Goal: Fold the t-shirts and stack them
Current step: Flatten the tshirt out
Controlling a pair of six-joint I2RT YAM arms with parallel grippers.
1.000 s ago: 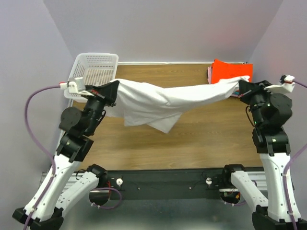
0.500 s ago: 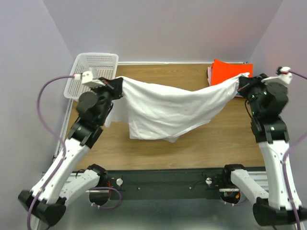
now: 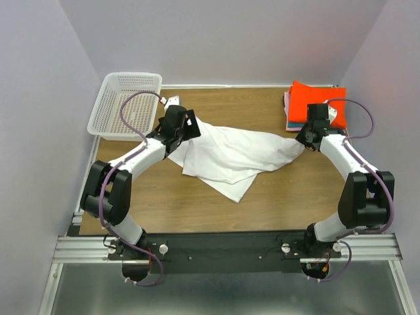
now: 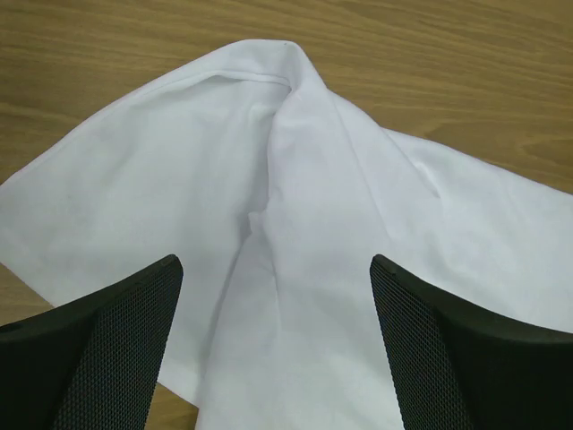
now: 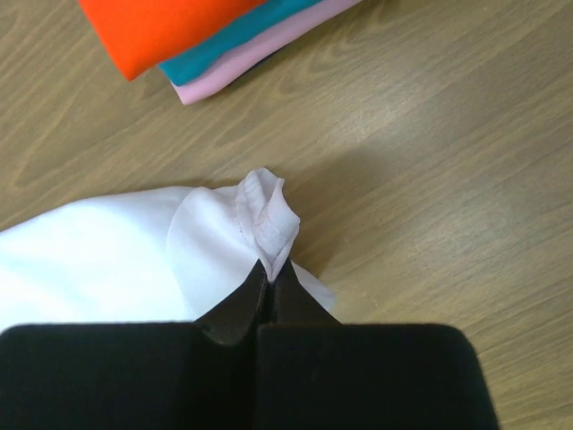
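With the right gripper (image 5: 269, 269) I pinch a corner of the white t-shirt (image 3: 230, 154) near the folded stack (image 3: 315, 102), the left gripper (image 4: 276, 269) spread wide above the cloth's far end, to lay it flat.

Probably a robotics lab's test cell: a wood-grain table (image 3: 289, 190) is boxed behind and on both sides by plain lavender walls (image 3: 223, 39). A left arm (image 3: 141, 154) and right arm (image 3: 344, 154) are mounted on a black rail (image 3: 223, 247) at the table's near edge.

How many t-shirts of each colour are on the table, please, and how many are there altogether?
white t-shirt, unfolded: 1
orange-red folded t-shirt: 1
teal folded t-shirt: 1
pink folded t-shirt: 1
dark navy folded t-shirt: 1
Total: 5
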